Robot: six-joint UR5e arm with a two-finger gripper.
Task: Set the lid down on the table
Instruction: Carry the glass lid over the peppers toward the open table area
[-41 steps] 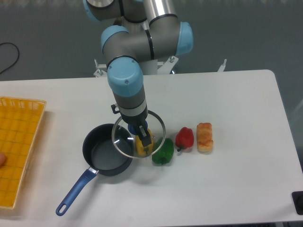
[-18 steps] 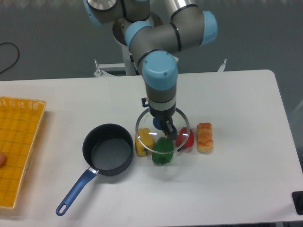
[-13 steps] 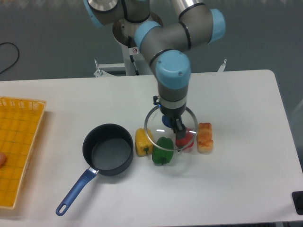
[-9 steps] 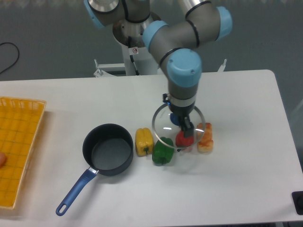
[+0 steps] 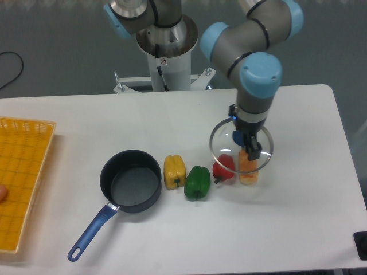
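My feed is bright and evenly lit from overhead, so the white desk (image 5: 298, 217) reads clean with only soft, short shadows tucked under the saucepan (image 5: 131, 181) and the peppers (image 5: 198, 181). I see small white glints on the glass lid (image 5: 241, 146) and a broad sheen on the arm's grey shell, but nothing is blown out. Focus is fair, slightly soft throughout, and I can't spot edge warping.

Dark blue saucepan (image 5: 131, 182), handle toward the front-left; yellow pepper (image 5: 175, 171), green pepper (image 5: 197, 182), red pepper (image 5: 223, 168), bread piece (image 5: 248, 171) in a row; yellow tray (image 5: 22, 182) far left.
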